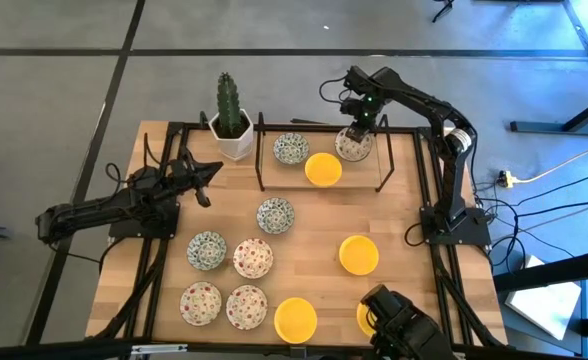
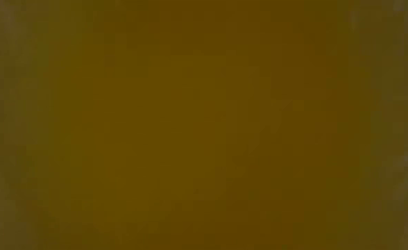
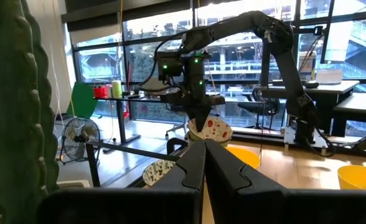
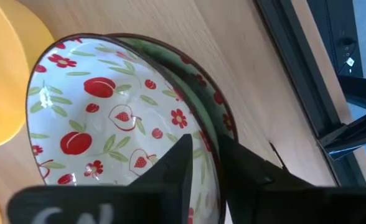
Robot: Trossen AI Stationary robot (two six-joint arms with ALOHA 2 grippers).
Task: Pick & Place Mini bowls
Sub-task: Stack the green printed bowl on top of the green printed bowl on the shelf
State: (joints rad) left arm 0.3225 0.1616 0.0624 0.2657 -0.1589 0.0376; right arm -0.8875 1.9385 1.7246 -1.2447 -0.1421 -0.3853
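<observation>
Strawberry-patterned mini bowl [image 4: 108,118] sits at the upper middle of the high view, inside the black frame rack [image 1: 262,150] at the table's far edge, just beside a yellow bowl [image 1: 323,168] and near a blue-green patterned bowl [image 1: 291,148]. The right gripper [image 4: 201,162] straddles its rim, one finger inside and one outside, jaws narrow; whether they are pinching the rim or have begun to let go I cannot tell. In my judgement this is the placing step, and doing it well means letting the bowl rest flat on the wood before parting the fingers fully, then lifting straight up so the inner finger does not tip it onto the yellow bowl. The left gripper [image 3: 205,165] waits at the left of the high view, near the cactus pot [image 1: 232,135], its fingers pressed together and empty. More bowls lie in the lower half of the table [image 1: 404,210]. The low view shows only a yellow-brown blur.
</observation>
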